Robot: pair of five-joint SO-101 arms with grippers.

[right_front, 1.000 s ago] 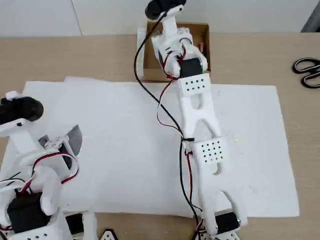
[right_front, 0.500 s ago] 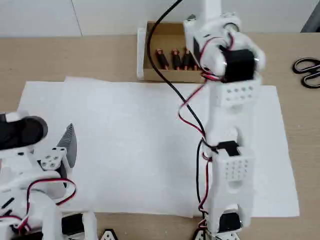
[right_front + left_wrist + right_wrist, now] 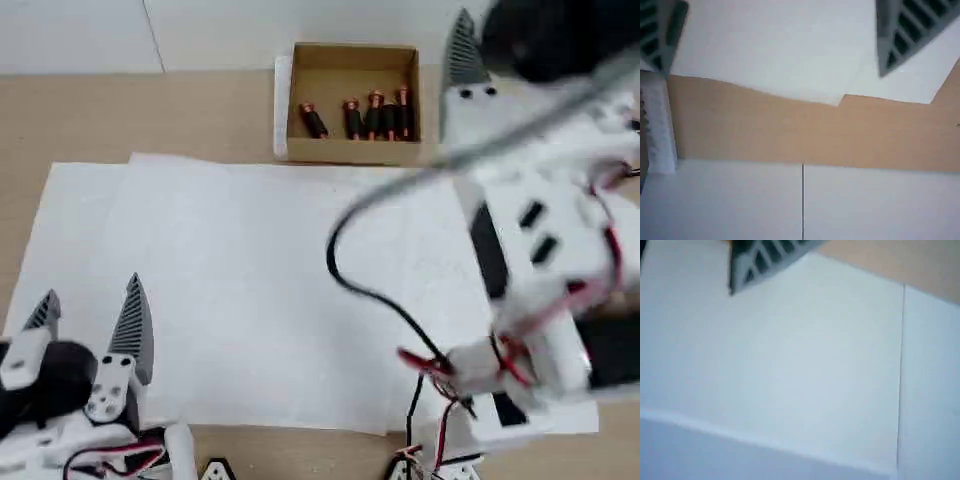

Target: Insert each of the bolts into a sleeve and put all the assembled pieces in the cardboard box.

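My left gripper (image 3: 90, 300) hangs low at the near edge of the white paper sheet (image 3: 250, 270), spread wide and holding nothing. My right gripper (image 3: 465, 70) is raised just beside the brown cardboard box (image 3: 350, 50); whether it is wide or closed I cannot tell. Several dark sleeves with copper-headed bolts (image 3: 375, 115) lie side by side inside the box at the far edge of the tan wooden table (image 3: 150, 110). I judge the boxing step finished; next calls only for parking both arms.
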